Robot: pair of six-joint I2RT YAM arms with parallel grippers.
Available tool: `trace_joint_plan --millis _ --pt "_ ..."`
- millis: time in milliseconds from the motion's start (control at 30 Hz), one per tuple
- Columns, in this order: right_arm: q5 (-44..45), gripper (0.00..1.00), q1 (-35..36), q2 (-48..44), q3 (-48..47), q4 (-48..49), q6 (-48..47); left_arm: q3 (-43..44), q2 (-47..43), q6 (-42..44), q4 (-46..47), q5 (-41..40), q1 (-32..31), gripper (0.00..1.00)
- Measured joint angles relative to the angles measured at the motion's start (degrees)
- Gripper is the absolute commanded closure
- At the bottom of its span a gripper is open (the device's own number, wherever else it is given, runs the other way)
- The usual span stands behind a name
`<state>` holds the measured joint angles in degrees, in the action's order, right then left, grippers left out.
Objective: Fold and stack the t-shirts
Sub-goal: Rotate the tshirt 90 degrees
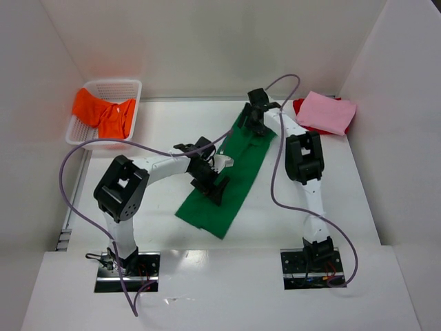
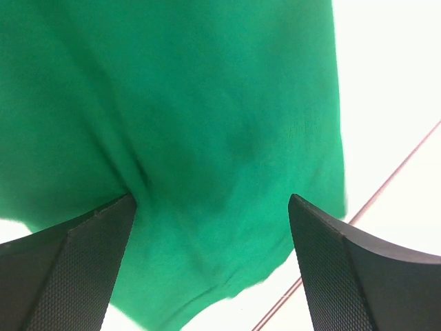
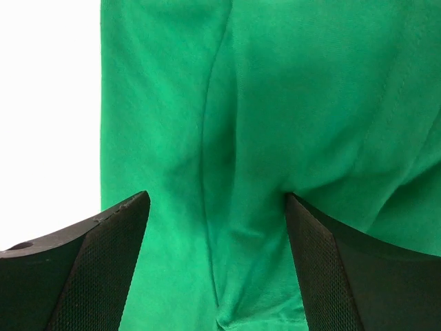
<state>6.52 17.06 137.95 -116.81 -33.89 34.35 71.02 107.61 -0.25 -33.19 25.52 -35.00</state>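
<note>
L end effector [image 1: 216, 187] & R end effector [image 1: 254, 126] wide over green t-shirt [image 1: 231, 203]; red t-shirt [image 1: 298, 105] mostly hid under pink t-shirt [image 1: 328, 112].

We find the green t-shirt [image 1: 231, 176] folded lengthwise into a long narrow band. It lies flat on the table [image 1: 158, 124] on a diagonal from near centre toward the far right, its surface softly creased. The orange t-shirt [image 1: 103, 114] lies crumpled and unfolded inside the white basket [image 1: 117, 88] at the far left. At the far right we note the pink t-shirt [image 1: 327, 112], folded into a neat rectangle and resting on the red t-shirt [image 1: 300, 105], of which only an edge shows.
</note>
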Motion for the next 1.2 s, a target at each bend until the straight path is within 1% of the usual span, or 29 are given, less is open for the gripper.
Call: trace_joint_plan --millis 67,167,367,500,567,733,833,967,1100,1200 --pt "-0.9 0.16 1.4 3.7 -5.7 1.0 -0.5 0.7 0.7 0.0 0.0 1.5 -0.5 0.01" --pt "-2.3 0.16 3.9 5.9 -9.2 1.5 -1.1 1.5 1.5 0.0 -0.4 3.6 -1.2 0.01" --pt "-4.2 0.16 6.7 7.5 -11.6 1.9 -2.5 1.8 2.3 -0.2 -0.4 7.5 -2.4 0.01" --pt "-5.8 0.16 6.8 7.6 -11.7 2.1 -3.1 1.7 2.8 -1.3 0.6 9.6 -3.1 0.01" --pt "-6.3 0.14 6.7 7.6 -11.8 2.3 -3.4 1.7 2.9 -2.0 1.2 10.1 -3.7 0.01" --pt "-6.4 0.13 6.8 9.1 -14.6 1.9 -4.6 1.7 3.0 -5.3 2.5 10.0 -5.5 0.01" --pt "-6.3 0.13 6.8 10.9 -17.8 1.4 -5.3 1.5 3.0 -8.6 3.4 9.7 -6.0 0.01" --pt "-6.6 0.11 6.8 11.2 -18.3 1.2 -5.8 0.4 2.1 -13.8 4.2 9.5 -6.1 0.01" --pt "-7.1 0.07 6.6 11.1 -18.3 1.2 -5.9 -0.5 -2.1 -17.4 3.6 6.3 -5.6 0.01" --pt "-7.8 0.06 6.2 10.5 -18.3 1.0 -6.0 1.9 -4.9 -18.4 1.6 3.7 -4.3 0.01"
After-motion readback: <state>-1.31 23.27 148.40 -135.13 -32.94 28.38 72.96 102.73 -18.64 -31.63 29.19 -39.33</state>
